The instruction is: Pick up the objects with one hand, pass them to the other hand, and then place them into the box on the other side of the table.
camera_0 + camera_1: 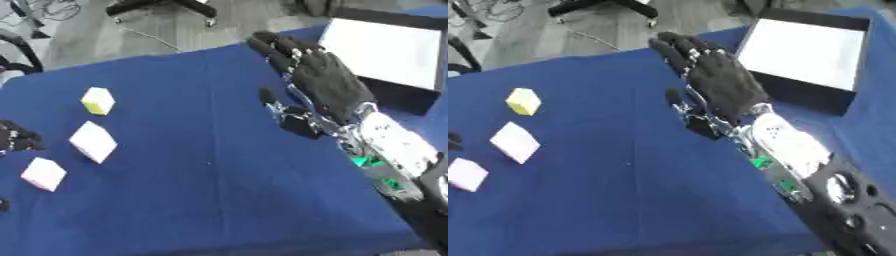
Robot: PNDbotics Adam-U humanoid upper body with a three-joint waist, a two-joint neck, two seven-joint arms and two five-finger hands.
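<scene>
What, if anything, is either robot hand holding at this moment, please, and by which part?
Nothing is held. The right robot hand hovers open above the blue cloth; the left robot hand barely shows at the edge, apart from the three blocks.

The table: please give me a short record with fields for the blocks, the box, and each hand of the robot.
surface: table with a blue cloth
blocks: yellow block, white block, pink block, all on the left side, apart from each other
box: black box with white inside, far right, nothing visible in it
right hand: right hand open, fingers straight, holds nothing, left of the box
left hand: left hand only partly seen at the left edge, state unclear
</scene>
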